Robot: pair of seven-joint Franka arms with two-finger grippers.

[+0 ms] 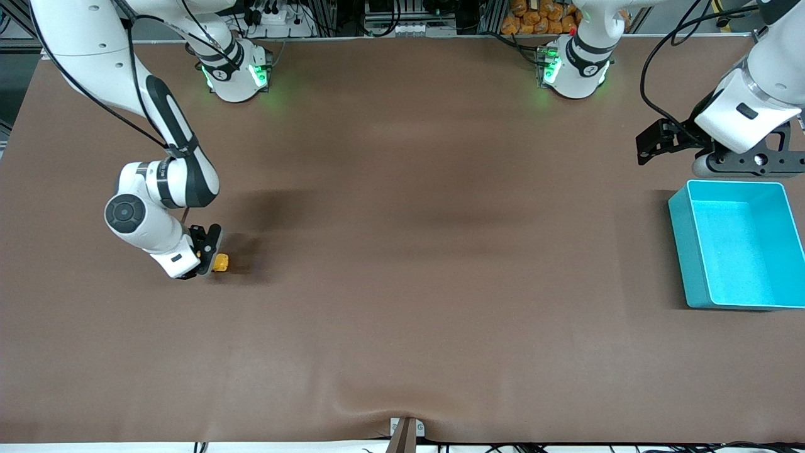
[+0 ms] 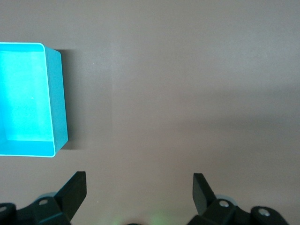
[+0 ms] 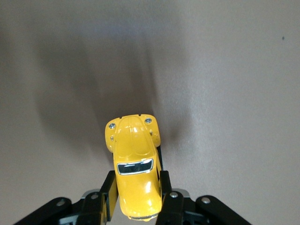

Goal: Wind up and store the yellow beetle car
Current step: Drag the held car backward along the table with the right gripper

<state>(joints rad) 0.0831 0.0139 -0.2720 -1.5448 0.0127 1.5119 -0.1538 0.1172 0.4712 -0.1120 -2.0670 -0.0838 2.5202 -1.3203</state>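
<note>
The yellow beetle car [image 1: 221, 262] [image 3: 134, 166] is a tiny rounded toy with dark windows. It is low over the brown table at the right arm's end. My right gripper [image 1: 209, 257] [image 3: 136, 190] is shut on it, one finger pressed against each side of the body, and the car's nose sticks out past the fingertips. My left gripper [image 1: 651, 143] [image 2: 139, 185] hangs open and empty in the air beside the teal bin [image 1: 684, 251] [image 2: 55, 108], over bare table at the left arm's end. That arm waits.
The teal bin has nothing in it and stands near the table edge at the left arm's end. The two robot bases [image 1: 236, 75] [image 1: 573, 70] stand along the table's edge farthest from the front camera. A fold in the cloth [image 1: 402, 412] lies at the nearest edge.
</note>
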